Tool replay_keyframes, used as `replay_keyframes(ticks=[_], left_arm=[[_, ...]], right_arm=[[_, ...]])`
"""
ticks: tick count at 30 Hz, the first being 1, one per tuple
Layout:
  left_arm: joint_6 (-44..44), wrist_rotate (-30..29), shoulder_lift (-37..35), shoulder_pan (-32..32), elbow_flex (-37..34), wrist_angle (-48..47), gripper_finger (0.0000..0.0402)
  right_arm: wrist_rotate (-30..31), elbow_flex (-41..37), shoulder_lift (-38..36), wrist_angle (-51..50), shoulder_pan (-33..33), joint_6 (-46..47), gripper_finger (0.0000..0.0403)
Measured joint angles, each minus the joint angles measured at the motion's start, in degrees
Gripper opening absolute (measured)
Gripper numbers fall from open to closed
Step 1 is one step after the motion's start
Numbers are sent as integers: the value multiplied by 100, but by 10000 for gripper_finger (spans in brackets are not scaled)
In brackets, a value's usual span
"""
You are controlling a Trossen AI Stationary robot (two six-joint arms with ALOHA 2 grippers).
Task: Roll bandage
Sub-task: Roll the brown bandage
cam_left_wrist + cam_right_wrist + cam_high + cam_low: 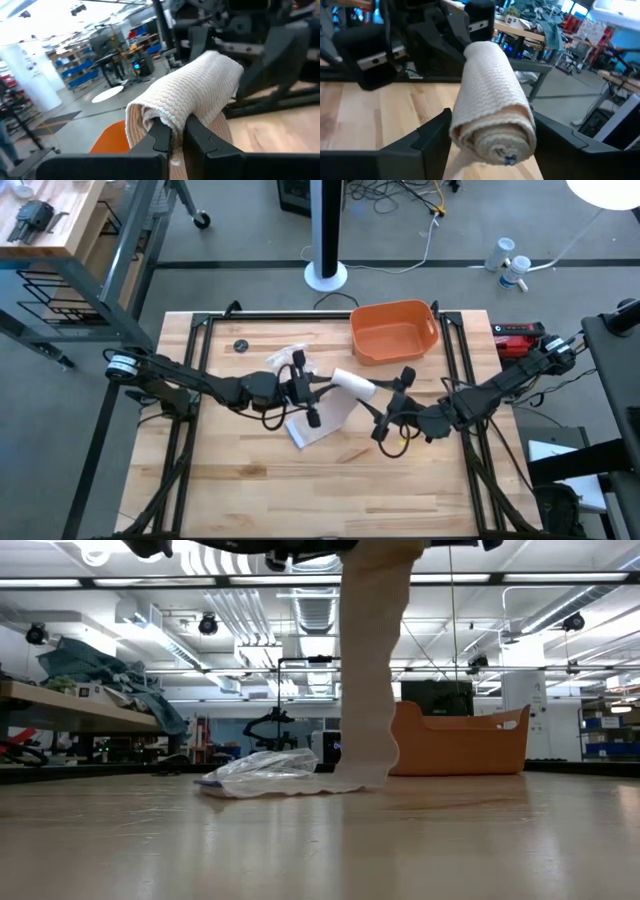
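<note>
I see the bandage held above the middle of the butcher-block table, its rolled end up, its loose tail hanging to the wood. My left gripper is clamped on one end of the roll; my right gripper has its fingers spread either side of the other end. The orange tub behind looks empty. A crumpled clear wrapper lies nearby.

left gripper fingers pinched shut, right gripper fingers spread
</note>
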Motion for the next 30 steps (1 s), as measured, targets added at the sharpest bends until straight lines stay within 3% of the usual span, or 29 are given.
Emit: replay_keyframes(ticks=[8, 21, 24, 30], left_arm=[[-77, -71, -11, -24, 0, 364, 9], [1601, -440, -26, -149, -375, 748, 8], [1956, -445, -35, -151, -692, 1481, 8], [2712, -384, -36, -190, -1340, 3031, 8]], right_arm=[[-17, 0, 2, -352, -35, 395, 267], [-15, -490, -320, -414, -43, 994, 261], [-250, -834, -513, 136, -102, 1140, 266], [-1536, -1643, -799, 2416, -491, 995, 272]])
